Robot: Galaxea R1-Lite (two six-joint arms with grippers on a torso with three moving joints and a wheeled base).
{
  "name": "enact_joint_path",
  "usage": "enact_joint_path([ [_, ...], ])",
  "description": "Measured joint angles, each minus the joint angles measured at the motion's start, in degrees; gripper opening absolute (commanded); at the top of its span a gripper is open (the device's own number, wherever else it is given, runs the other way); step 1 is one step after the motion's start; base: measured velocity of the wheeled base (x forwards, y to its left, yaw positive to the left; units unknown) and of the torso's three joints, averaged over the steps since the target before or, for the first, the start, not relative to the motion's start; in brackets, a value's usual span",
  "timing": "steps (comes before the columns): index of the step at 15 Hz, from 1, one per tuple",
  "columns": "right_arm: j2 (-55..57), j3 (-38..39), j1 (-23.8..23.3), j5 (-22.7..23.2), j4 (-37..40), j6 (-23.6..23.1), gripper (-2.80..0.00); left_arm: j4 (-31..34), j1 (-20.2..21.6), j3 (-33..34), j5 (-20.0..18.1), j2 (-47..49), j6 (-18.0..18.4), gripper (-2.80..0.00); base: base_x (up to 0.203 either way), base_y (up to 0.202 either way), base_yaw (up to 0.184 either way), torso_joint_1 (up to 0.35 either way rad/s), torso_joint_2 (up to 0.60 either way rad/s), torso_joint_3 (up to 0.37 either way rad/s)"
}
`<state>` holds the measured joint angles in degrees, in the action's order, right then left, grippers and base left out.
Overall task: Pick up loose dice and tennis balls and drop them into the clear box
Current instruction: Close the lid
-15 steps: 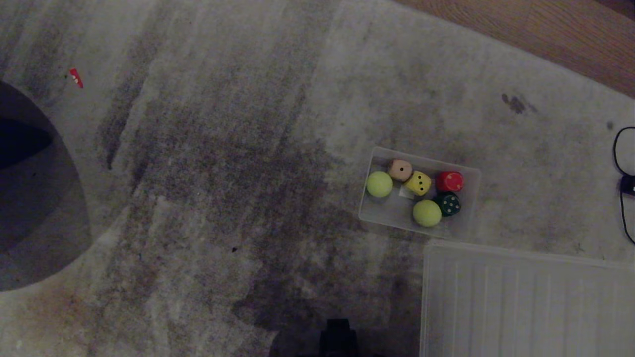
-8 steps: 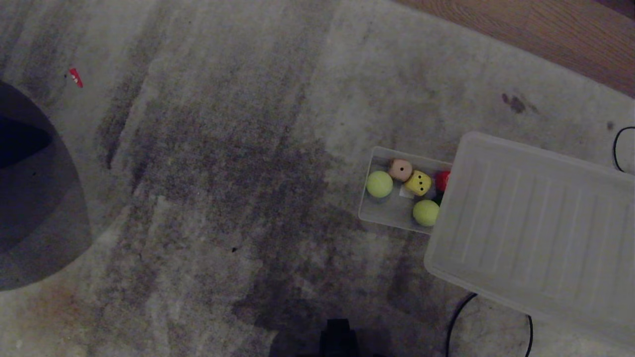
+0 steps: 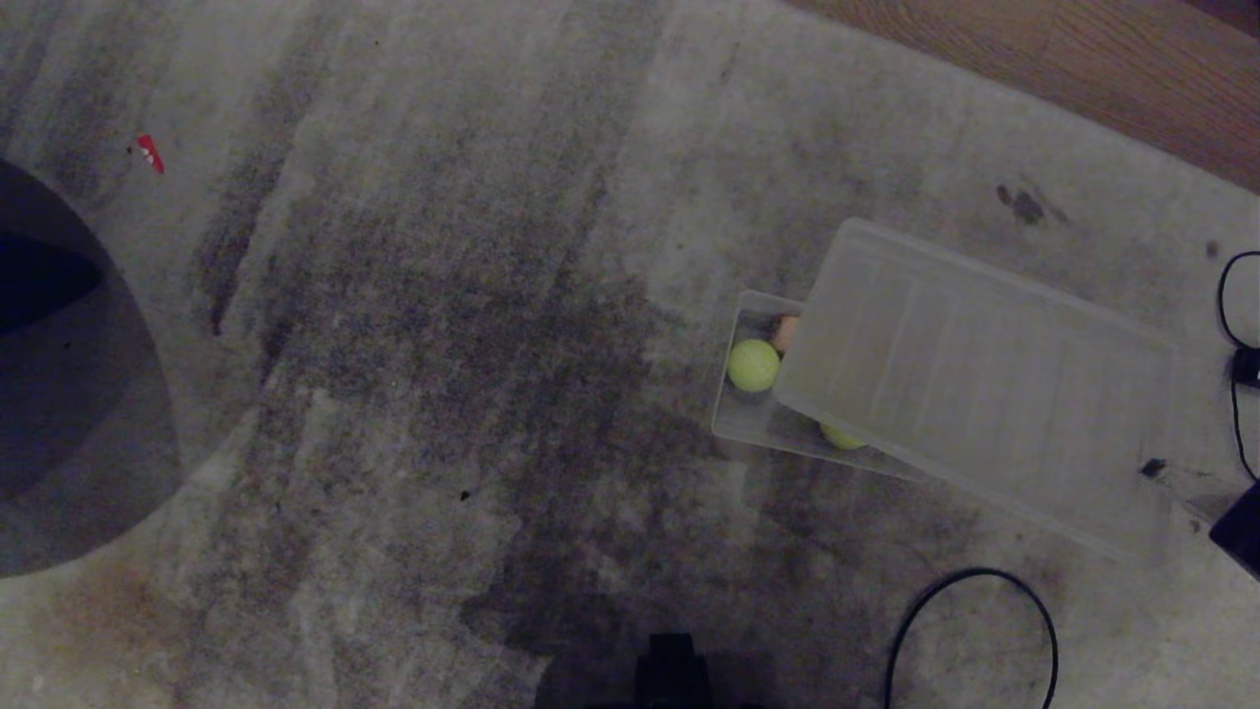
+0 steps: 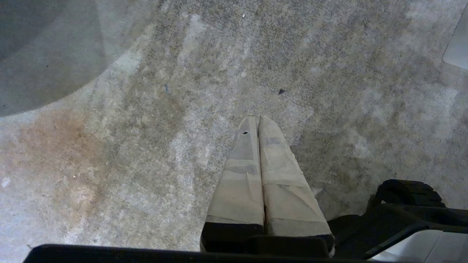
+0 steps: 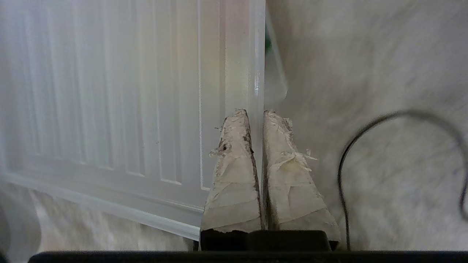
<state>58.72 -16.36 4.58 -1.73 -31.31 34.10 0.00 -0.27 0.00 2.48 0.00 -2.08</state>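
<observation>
The setting was an indoor living space, probably a home. A worn, stained grey carpet (image 3: 443, 345) met wood-plank flooring (image 3: 1083, 59), with a loose black cable (image 3: 970, 611) lying across it.

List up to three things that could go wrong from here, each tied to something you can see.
1. The right pincer pinches the flat ribbed clear plastic lid only at one edge, so it could slip or swing.
2. The lid hangs askew over the shallow clear plastic box; lowered so, it might catch the rim.
3. A fuzzy yellow-green tennis ball shows beside the lid's edge and might get knocked.
</observation>
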Motion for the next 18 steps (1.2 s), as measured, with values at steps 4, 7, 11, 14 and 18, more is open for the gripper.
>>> enact_joint_path([
  [4,15.2,0.1,4.6,0.0,-10.1,-2.0,-2.80,0.0,0.0,0.0,0.0,0.0,0.0,-2.80,0.000,0.000,0.000,0.000,0.00,0.000],
  [7,27.1,0.0,5.7,0.5,-20.5,-6.6,-2.80,0.0,0.0,0.0,0.0,0.0,0.0,-2.80,0.000,0.000,0.000,0.000,0.00,0.000],
  [11,40.5,-0.8,3.6,3.2,-33.0,-17.6,-2.80,0.0,0.0,0.0,0.0,0.0,0.0,-2.80,0.000,0.000,0.000,0.000,0.00,0.000],
  [14,48.6,-3.2,0.4,4.1,-41.6,-22.5,-2.80,0.0,0.0,0.0,0.0,0.0,0.0,-2.80,0.000,0.000,0.000,0.000,0.00,0.000],
  [18,55.2,-7.0,-3.9,4.3,-47.2,-21.8,-2.80,0.0,0.0,0.0,0.0,0.0,0.0,-2.80,0.000,0.000,0.000,0.000,0.00,0.000],
])
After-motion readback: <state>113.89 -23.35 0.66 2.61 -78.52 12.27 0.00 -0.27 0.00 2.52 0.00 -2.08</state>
